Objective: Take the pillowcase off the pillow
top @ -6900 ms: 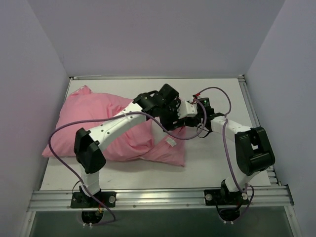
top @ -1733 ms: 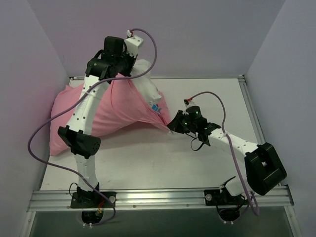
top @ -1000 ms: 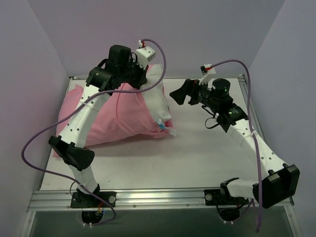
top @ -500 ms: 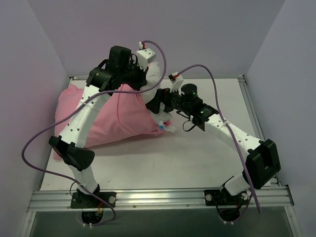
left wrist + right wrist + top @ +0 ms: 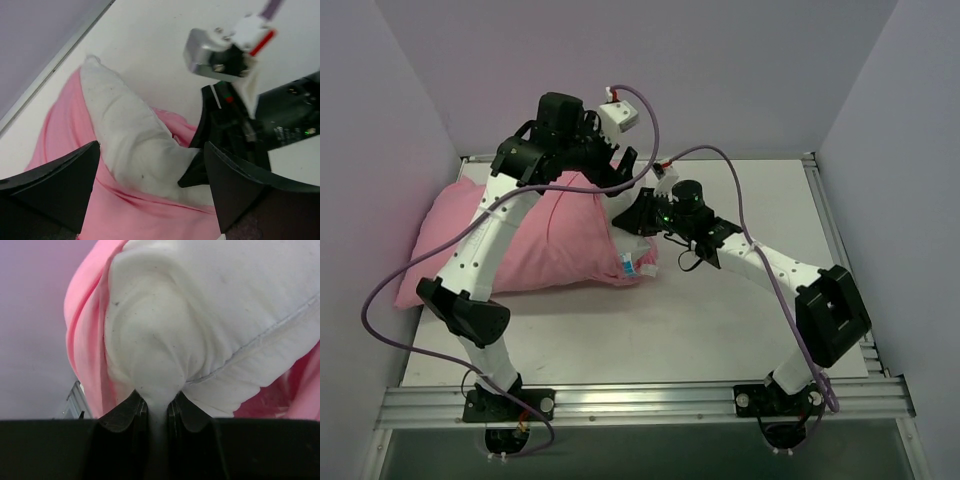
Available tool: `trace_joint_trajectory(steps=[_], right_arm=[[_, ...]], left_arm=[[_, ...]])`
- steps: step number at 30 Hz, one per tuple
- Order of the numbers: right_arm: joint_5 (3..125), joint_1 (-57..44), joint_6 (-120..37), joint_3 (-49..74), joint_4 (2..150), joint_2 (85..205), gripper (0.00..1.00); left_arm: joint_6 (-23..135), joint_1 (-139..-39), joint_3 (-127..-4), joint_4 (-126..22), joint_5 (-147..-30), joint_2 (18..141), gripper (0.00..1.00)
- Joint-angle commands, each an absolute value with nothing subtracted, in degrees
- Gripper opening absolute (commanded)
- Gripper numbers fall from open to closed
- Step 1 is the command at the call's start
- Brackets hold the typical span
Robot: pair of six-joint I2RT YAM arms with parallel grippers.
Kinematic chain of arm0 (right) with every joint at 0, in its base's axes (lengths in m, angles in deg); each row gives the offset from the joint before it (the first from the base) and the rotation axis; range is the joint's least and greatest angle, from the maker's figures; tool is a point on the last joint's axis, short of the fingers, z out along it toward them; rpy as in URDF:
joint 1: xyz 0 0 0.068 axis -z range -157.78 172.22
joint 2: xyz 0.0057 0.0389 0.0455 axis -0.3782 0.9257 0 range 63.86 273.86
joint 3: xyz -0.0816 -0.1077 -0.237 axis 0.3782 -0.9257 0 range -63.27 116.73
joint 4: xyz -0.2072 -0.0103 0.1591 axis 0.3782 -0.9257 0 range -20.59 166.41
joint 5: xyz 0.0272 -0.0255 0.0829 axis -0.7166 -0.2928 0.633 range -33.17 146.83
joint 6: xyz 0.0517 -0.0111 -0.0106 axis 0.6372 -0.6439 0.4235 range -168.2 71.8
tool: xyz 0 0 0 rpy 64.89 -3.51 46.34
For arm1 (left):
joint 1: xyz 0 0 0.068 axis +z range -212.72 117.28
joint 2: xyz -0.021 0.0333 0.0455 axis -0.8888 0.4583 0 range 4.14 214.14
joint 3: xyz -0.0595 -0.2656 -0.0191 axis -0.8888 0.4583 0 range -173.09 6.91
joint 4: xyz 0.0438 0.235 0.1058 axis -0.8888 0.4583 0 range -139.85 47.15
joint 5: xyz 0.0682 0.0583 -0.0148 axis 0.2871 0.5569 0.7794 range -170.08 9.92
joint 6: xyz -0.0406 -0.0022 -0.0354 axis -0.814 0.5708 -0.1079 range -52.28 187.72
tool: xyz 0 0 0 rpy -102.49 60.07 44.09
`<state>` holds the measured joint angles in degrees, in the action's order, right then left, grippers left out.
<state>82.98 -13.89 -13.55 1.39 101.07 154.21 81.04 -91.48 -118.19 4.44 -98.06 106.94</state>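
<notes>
The pink pillowcase lies on the left half of the table with the white pillow sticking out of its right end. My right gripper is shut on a pinch of the pillow's white fabric; the right wrist view shows its fingers closed on the pillow, with pink pillowcase behind. My left gripper hangs open just above the pillow's far corner. In the left wrist view it straddles the pillow without touching it, above the pillowcase; the right gripper shows there too.
Lilac walls close in the table on the left, back and right. An aluminium rail runs along the near edge by the arm bases. Purple cables loop off both arms.
The left gripper held the pillow's corner up high, then let go and opened. The right arm swung in from the right and shut on the pillow. The pillow has dropped lower.
</notes>
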Motion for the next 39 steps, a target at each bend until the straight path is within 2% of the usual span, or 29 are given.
trace_joint_trajectory(steps=[1,5,8,12,15,17,18,20,21,23,26,29,32,36,39], right_arm=[[83.2,-14.6,-5.7,0.9,107.7,155.3,0.00],[78.6,-15.2,3.7,0.5,111.8,156.3,0.00],[76.0,-15.8,7.5,0.7,113.9,157.1,0.00],[73.9,-17.6,8.6,1.4,114.0,157.7,0.00],[72.5,-19.0,8.9,0.5,113.7,158.1,0.00],[72.3,-19.2,9.4,-0.2,114.5,157.9,0.00],[72.2,-19.3,9.7,-0.8,114.5,157.8,0.00],[71.7,-19.3,9.5,-1.4,114.1,156.9,0.00],[71.5,-19.1,9.1,-2.1,113.9,156.6,0.00],[71.2,-18.5,8.8,-3.0,113.4,155.4,0.00],[72.1,-17.0,8.7,-5.3,113.4,153.7,0.00],[73.5,-13.0,8.9,-8.5,113.1,151.6,0.00],[74.9,-7.3,6.9,-12.5,113.1,148.2,0.00],[77.1,-2.3,3.3,-16.8,108.9,144.7,0.00],[78.3,-1.0,2.8,-21.7,108.7,142.2,0.00]], left_arm=[[85.6,-90.6,-121.6,9.0,-105.7,103.0,0.94],[92.2,-87.3,-116.9,18.4,-103.9,97.8,0.94],[95.2,-82.7,-104.4,19.7,-97.4,87.2,0.94],[95.5,-79.7,-81.0,11.9,-87.6,77.4,0.94],[93.9,-79.3,-71.8,3.4,-86.0,74.5,0.94],[90.9,-78.6,-70.2,-0.5,-86.0,75.1,0.94],[90.1,-78.3,-69.9,-3.1,-86.0,75.7,0.98],[88.6,-77.1,-69.8,-4.8,-85.4,77.9,0.82],[88.7,-76.7,-69.6,-6.4,-85.1,78.4,0.64],[89.9,-75.0,-66.6,-8.1,-85.4,79.1,0.51],[90.9,-73.4,-63.0,-7.8,-86.5,78.8,0.02],[93.2,-71.0,-60.3,-6.9,-86.7,75.3,0.02],[99.5,-64.3,-57.4,-5.1,-88.5,71.6,0.02],[107.8,-47.0,-55.6,-4.4,-91.0,72.2,0.02],[111.1,-39.8,-57.2,-2.6,-95.1,74.1,0.02]])
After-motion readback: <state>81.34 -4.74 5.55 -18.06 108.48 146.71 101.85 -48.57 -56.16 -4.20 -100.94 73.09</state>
